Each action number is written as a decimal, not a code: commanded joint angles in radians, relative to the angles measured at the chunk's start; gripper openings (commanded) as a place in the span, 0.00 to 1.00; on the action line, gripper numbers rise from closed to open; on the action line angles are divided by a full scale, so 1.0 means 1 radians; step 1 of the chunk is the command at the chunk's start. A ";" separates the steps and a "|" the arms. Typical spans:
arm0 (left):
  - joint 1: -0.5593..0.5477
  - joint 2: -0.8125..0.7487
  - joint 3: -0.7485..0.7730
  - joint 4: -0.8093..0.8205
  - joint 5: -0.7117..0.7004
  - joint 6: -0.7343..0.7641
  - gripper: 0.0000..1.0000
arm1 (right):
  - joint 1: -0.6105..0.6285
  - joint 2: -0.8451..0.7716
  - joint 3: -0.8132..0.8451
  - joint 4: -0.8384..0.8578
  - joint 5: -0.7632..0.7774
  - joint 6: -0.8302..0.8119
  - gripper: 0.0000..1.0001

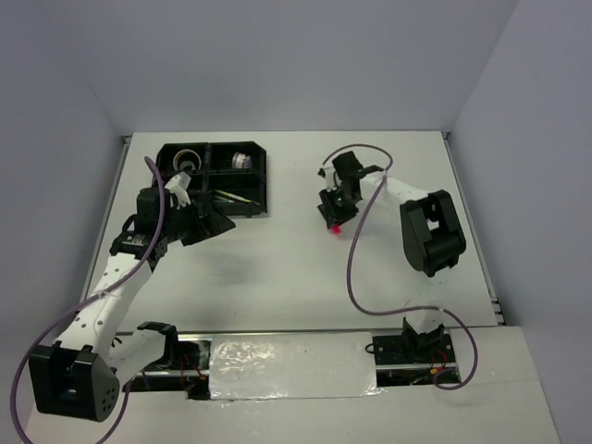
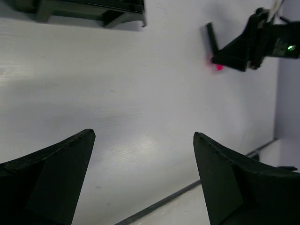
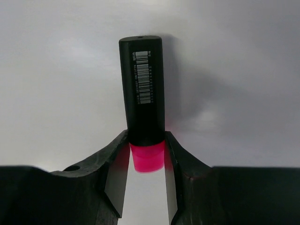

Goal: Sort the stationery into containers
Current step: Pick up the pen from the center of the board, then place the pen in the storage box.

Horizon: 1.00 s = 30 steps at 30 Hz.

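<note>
My right gripper (image 1: 335,211) is shut on a black marker with a pink end (image 3: 141,89), gripping it near the pink end (image 3: 147,158) at or just above the table, right of centre. The marker also shows in the left wrist view (image 2: 212,38), with the right gripper (image 2: 243,49) on it. The black four-compartment tray (image 1: 262,176) sits at the far left and holds two tape rolls (image 1: 185,160) (image 1: 242,159) and a thin stick (image 1: 233,196). My left gripper (image 1: 211,222) is open and empty beside the tray's near edge; its fingers (image 2: 70,154) frame bare table.
The white table (image 1: 277,277) is walled by grey panels on three sides. The tray's edge (image 2: 89,9) shows at the top left of the left wrist view. A purple cable (image 1: 356,250) loops from the right arm over the table.
</note>
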 commanded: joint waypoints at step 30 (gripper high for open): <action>0.013 0.073 -0.001 0.259 -0.016 -0.318 0.00 | 0.621 -0.329 -0.004 0.456 0.125 0.566 0.99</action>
